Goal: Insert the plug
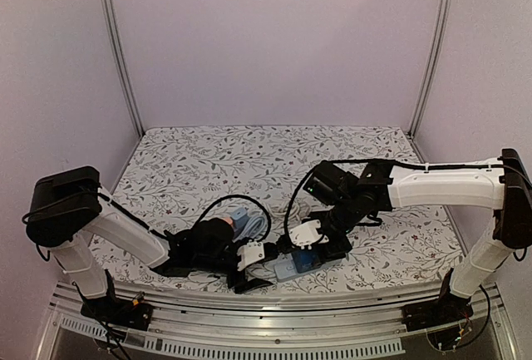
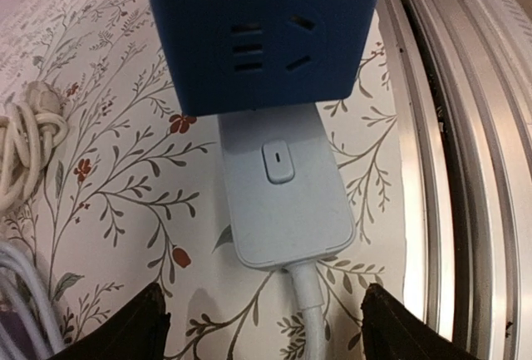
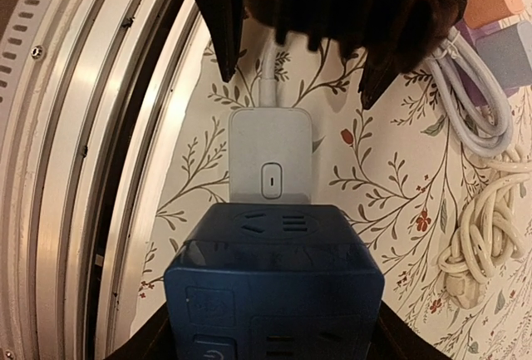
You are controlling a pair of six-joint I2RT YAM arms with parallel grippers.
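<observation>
The blue cube plug is best pushed squarely down by the right hand (image 3: 273,339) into the white power strip lying under it.

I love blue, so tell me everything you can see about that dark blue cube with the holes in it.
The dark blue plastic cube socket looks smooth and shiny, with rounded edges. Slot-shaped plug holes show on at least two faces. It stands upright by the table's front metal rail, clamped between the fingers of the right gripper. A pale flat power strip with an oval button and white cable lies under the cube.
</observation>
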